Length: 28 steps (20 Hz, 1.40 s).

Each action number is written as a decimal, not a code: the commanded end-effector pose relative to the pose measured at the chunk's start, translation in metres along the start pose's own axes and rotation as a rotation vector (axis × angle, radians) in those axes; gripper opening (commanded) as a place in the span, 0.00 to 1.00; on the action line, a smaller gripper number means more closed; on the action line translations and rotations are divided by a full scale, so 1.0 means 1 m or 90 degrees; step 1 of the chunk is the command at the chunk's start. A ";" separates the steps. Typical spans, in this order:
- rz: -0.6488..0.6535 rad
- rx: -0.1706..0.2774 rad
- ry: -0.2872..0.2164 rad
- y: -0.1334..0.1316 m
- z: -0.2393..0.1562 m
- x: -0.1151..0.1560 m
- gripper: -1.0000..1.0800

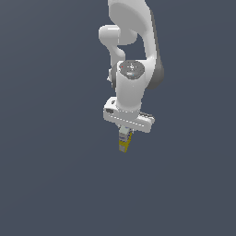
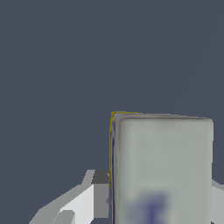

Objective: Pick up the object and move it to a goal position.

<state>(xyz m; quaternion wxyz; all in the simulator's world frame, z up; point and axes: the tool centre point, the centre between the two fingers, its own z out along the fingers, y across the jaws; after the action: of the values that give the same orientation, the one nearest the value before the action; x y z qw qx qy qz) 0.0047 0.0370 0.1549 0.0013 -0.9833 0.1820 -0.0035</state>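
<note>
One box (image 1: 124,140) hangs clamped upright in the tool (image 1: 124,133), so carry it slowly, without loosening the grip.

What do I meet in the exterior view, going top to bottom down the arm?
Arm's upper links → round wrist joint → hand → the small box, its grey-white half up between the fingers and its yellow half hanging below them.
</note>
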 end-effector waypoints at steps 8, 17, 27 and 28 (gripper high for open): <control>-0.048 0.041 0.068 -0.016 -0.049 0.031 0.00; -0.140 0.120 0.193 -0.043 -0.151 0.070 0.00; -0.223 0.195 0.306 -0.060 -0.250 0.083 0.00; -0.229 0.200 0.313 -0.061 -0.256 0.083 0.00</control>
<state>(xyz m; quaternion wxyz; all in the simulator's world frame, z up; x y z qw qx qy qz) 0.1018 0.0625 0.4013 0.1038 -0.9604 0.0058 -0.2584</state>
